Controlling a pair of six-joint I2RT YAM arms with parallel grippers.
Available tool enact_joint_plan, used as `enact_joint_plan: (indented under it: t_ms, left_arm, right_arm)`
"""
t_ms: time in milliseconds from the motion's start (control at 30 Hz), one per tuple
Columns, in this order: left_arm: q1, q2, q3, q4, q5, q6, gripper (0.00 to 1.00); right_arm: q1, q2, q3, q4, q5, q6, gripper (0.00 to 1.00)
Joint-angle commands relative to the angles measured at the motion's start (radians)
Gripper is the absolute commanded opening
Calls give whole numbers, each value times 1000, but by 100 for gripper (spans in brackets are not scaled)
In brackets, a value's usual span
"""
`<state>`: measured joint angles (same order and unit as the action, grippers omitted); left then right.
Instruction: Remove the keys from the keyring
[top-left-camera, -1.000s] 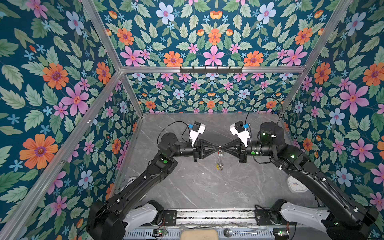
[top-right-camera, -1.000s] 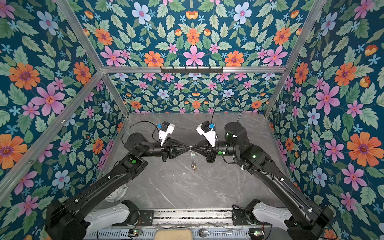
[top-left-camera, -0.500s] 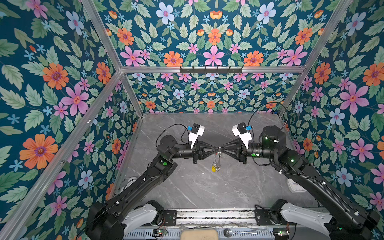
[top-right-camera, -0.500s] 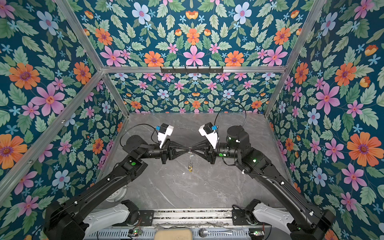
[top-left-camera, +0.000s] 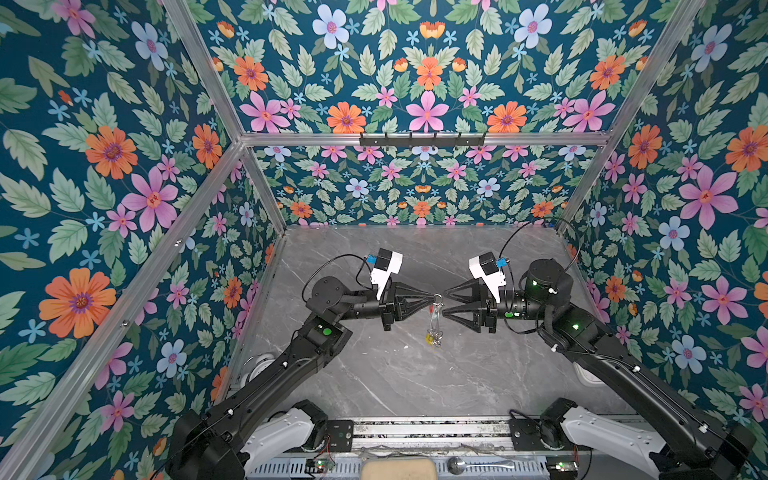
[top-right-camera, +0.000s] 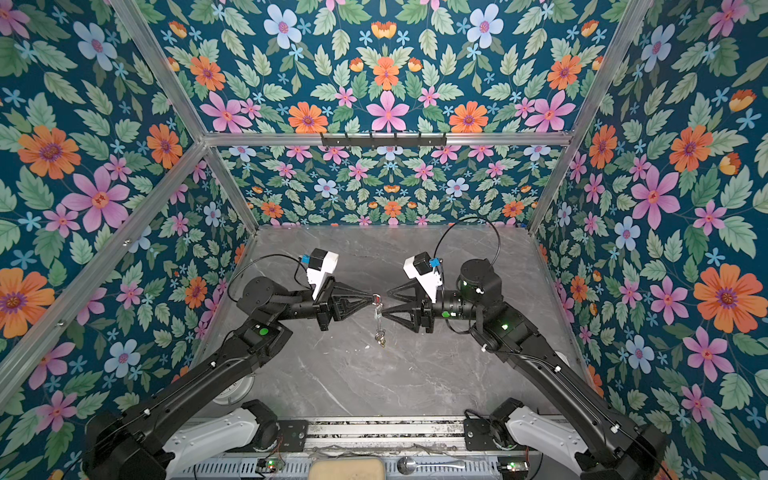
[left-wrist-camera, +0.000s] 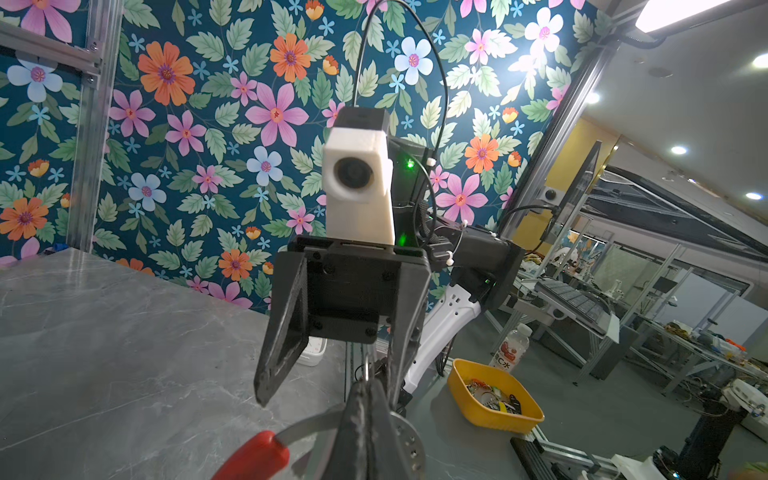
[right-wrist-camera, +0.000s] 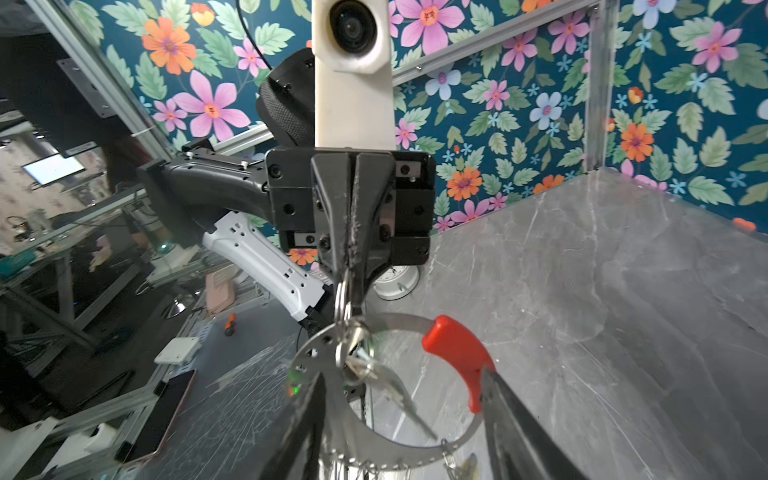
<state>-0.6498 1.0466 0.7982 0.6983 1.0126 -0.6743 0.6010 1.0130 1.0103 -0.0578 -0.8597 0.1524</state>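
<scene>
The keyring (right-wrist-camera: 365, 436), light, stiff and slick, hangs above the tabletop (top-left-camera: 395, 374) from the clamped left pincer (top-left-camera: 432, 297), right pincer (top-left-camera: 444, 302) parted beside it; its dangling keys (right-wrist-camera: 386, 380) look best pinched by their flat heads.

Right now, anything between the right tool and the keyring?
Nothing visible does. The keyring hangs from the shut left tool, and the open right tool faces it directly. In the right wrist view the hoop sits between its fingers. The keys hang within the hoop.
</scene>
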Motion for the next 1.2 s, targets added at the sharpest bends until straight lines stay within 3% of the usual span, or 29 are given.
enact_joint_plan:
  t_ms: [0, 133, 500, 633, 867, 1167]
  left_arm:
    - [1, -2, -2, 89, 12, -21, 0]
    - [0, -1, -2, 91, 5, -24, 0]
    - [1, -10, -22, 106, -77, -14, 0]
    - [1, -18, -44, 162, -120, -18, 0]
    - [-2, -10, -127, 426, -208, -82, 0]
    - [-3, 45, -163, 659, -209, -195, 0]
  right_arm:
    - [0, 16, 2, 44, -80, 13, 60]
    - [0, 31, 5, 66, -111, 30, 54]
    - [0, 49, -7, 118, -140, 74, 1]
    - [2, 50, -10, 119, -140, 80, 0]
    - [27, 77, -9, 107, -102, 88, 0]
    - [60, 118, -7, 79, -27, 91, 0]
